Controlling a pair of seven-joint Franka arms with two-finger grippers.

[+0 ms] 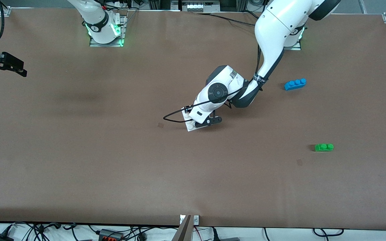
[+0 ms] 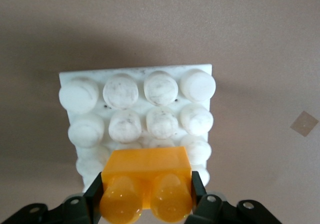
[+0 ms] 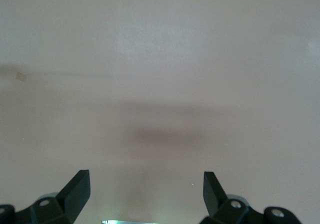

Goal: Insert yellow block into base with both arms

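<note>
In the left wrist view my left gripper (image 2: pixel 146 194) is shut on the yellow block (image 2: pixel 146 176), one black finger at each end, studs toward the camera. The block sits over the edge rows of the white studded base (image 2: pixel 135 92) and seems to touch its studs. In the front view the left gripper (image 1: pixel 202 123) is down over the base (image 1: pixel 190 126) in the middle of the table, and the block is hidden under the hand. My right gripper (image 1: pixel 15 67) waits open and empty at the right arm's end of the table; its wrist view (image 3: pixel 146 184) shows only bare table.
A blue three-stud brick (image 1: pixel 295 84) lies toward the left arm's end of the table. A green two-stud brick (image 1: pixel 324 147) lies nearer the front camera than the blue one. A black cable loops beside the left hand.
</note>
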